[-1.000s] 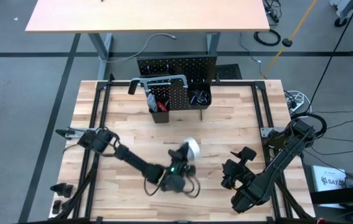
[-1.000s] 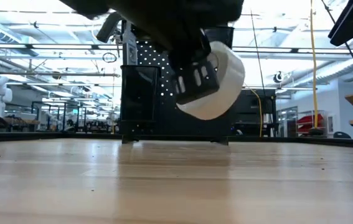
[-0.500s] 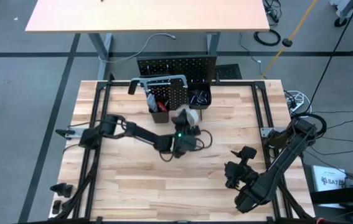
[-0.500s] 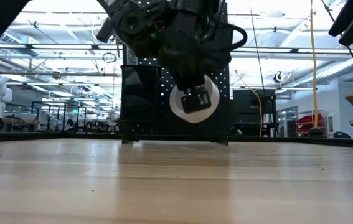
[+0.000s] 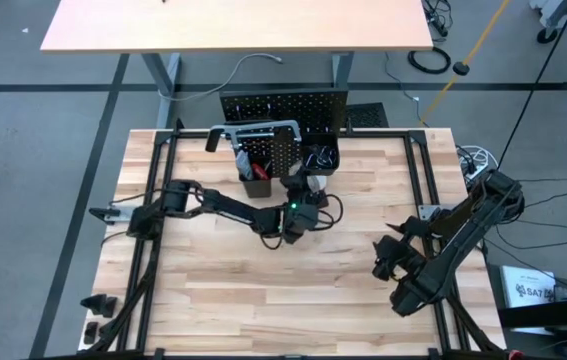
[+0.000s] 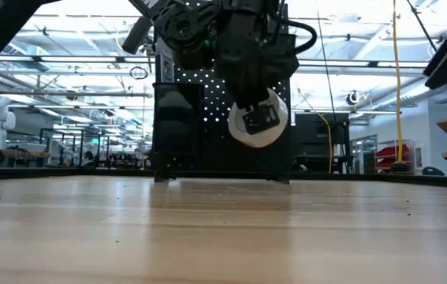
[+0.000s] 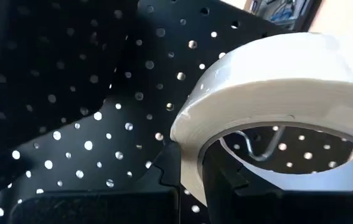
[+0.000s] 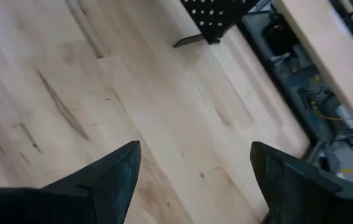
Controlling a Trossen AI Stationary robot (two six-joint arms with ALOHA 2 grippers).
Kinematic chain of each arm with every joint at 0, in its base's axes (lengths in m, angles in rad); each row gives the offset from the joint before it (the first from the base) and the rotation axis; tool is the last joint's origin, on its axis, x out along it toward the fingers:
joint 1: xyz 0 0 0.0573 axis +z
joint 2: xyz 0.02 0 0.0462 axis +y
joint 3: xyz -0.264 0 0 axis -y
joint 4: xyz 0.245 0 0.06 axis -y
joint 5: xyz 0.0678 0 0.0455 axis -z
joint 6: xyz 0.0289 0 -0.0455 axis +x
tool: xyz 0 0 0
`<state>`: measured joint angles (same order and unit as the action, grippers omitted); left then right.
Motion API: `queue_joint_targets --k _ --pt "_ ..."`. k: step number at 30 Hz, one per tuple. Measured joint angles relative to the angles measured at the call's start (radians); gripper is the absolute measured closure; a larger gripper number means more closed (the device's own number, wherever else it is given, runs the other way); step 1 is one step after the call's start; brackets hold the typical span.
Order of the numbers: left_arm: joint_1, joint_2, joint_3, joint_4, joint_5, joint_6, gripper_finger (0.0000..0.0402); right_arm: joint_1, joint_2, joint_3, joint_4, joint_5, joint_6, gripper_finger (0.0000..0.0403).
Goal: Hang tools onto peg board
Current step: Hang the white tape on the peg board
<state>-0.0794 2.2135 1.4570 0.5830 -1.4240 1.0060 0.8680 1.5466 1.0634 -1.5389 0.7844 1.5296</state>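
most tools already sit on the peg board (image 5: 283,108); the left gripper (image 6: 256,122), clamped on the white tape roll (image 6: 259,120), holds it near a hook (image 7: 255,149), unhung.

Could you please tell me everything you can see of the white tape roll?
The white tape roll is a thick ring of glossy white tape with an open core. The left hand holds it clear of the table, gripping its wall through the core, close in front of the peg board. A bare wire hook shows through the opening.
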Motion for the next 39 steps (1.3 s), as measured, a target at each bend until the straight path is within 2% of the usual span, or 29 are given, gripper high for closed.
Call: queue_joint_targets --k 3,7,12,15,19,23,27,29,31,33,37,39 --pt "-0.040 0.000 0.000 -0.001 -0.032 -0.027 0.0372 0.002 -0.015 -0.038 0.098 0.021 -0.002 0.0106" --pt "-0.151 0.000 0.000 0.032 -0.042 -0.031 0.0372 0.004 -0.022 -0.063 0.272 0.091 -0.077 0.0106" --pt "-0.316 0.000 0.000 0.048 0.031 -0.041 0.0372 0.006 -0.024 -0.063 0.287 0.104 -0.092 0.0106" --pt "-0.398 -0.001 -0.012 0.040 0.112 -0.154 0.0372 0.017 -0.028 -0.063 0.289 0.120 -0.061 0.0106" --pt "-0.466 -0.002 -0.098 0.043 0.221 -0.384 0.0372 0.027 -0.028 -0.063 0.369 0.185 -0.058 0.0106" --pt "-0.491 0.000 -0.195 0.065 0.281 -0.478 0.0372 0.024 -0.028 -0.082 0.574 0.264 -0.175 0.0106" --pt "-0.493 0.000 -0.254 0.231 0.293 -0.447 0.0372 -0.019 -0.028 -0.150 0.821 0.354 -0.263 0.0115" --pt "-0.490 -0.001 -0.277 0.274 0.343 -0.451 0.0372 -0.044 -0.027 -0.193 0.924 0.358 -0.295 0.0136" --pt "-0.491 0.000 -0.293 0.264 0.384 -0.469 0.0373 -0.066 -0.026 -0.226 0.975 0.356 -0.309 0.0175" --pt "-0.491 0.001 -0.300 0.264 0.398 -0.492 0.0373 -0.090 -0.026 -0.250 0.993 0.336 -0.307 0.0233" --pt "-0.475 0.000 -0.300 0.247 0.437 -0.553 0.0373 -0.131 -0.026 -0.278 1.018 0.274 -0.293 0.0375" --pt "-0.464 0.000 -0.300 0.212 0.454 -0.599 0.0373 -0.143 -0.026 -0.289 1.069 0.247 -0.318 0.0388"
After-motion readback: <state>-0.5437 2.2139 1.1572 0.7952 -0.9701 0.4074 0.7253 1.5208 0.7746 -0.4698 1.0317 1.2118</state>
